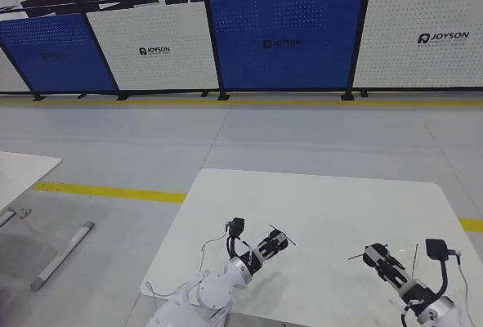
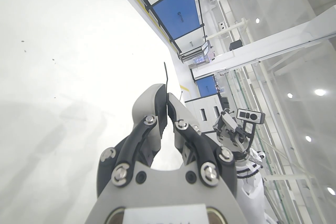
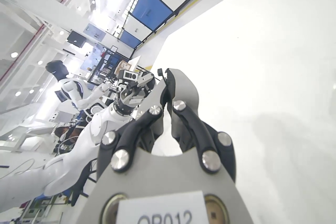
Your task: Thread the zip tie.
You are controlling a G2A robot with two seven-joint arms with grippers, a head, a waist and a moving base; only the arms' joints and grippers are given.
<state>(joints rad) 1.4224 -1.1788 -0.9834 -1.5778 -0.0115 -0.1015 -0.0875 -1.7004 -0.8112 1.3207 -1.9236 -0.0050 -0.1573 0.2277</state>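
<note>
Both arms hang over the near part of the white table [image 1: 331, 204]. My left gripper [image 1: 275, 239] [image 2: 166, 93] is shut on a thin black zip tie [image 2: 166, 75]. Its flat strip sticks out past the fingertips, and its thin black line crosses the gripper [image 1: 283, 235]. My right gripper [image 1: 374, 253] [image 3: 166, 83] is shut on a black zip tie whose small square head [image 3: 160, 72] pokes out beside the fingertips. A short black tail [image 1: 355, 257] points toward the left gripper. The two grippers are well apart, facing each other; each shows far off in the other's wrist view [image 2: 228, 125] [image 3: 136, 86].
The table top around the grippers is bare white, with its far edge [image 1: 323, 172] and left edge [image 1: 172, 233] in sight. Another white table [image 1: 12, 176] stands off to the left across the floor. Blue and white panels [image 1: 282, 45] line the back.
</note>
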